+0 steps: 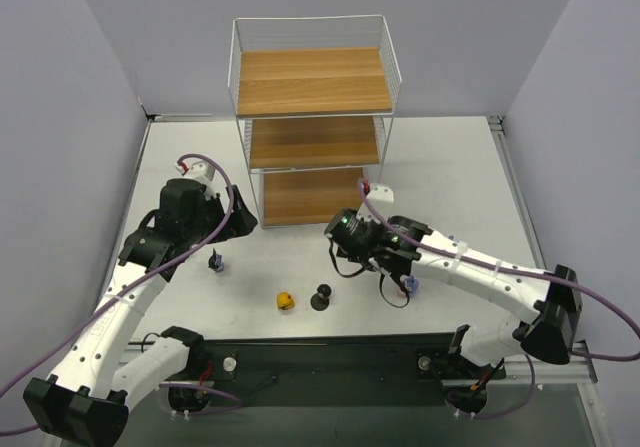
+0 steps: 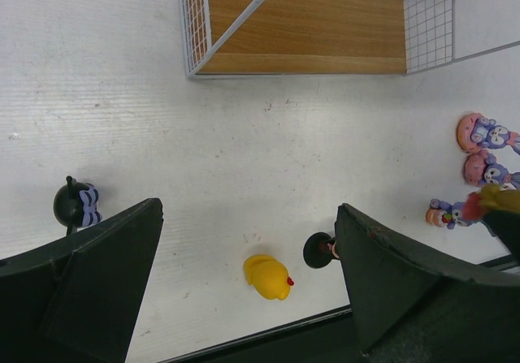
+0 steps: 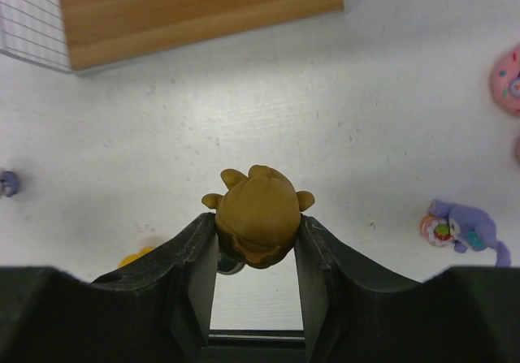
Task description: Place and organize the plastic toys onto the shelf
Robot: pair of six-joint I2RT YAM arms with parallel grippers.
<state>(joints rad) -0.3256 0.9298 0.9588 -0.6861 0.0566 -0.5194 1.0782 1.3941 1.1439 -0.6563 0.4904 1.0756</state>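
Note:
My right gripper [image 3: 257, 231] is shut on an olive big-headed doll [image 3: 258, 209] and holds it above the table, in front of the shelf [image 1: 313, 79]; it shows in the top view [image 1: 341, 246]. My left gripper [image 2: 248, 209] is open and empty above the table, left of the shelf's foot [image 1: 240, 219]. Below it lie a yellow doll [image 2: 268, 277] and a black doll [image 2: 317, 250]. A dark blue-purple figure [image 2: 77, 205] stands to the left. Two purple-pink bunnies [image 2: 479, 133] and a smaller figure [image 2: 447, 213] are at the right. The shelf boards are bare.
The yellow doll [image 1: 286, 301] and black doll [image 1: 321, 297] lie near the table's front edge. A blue-purple figure [image 1: 215, 262] stands under the left arm, another purple one [image 1: 408, 285] beside the right arm. Grey walls enclose the table.

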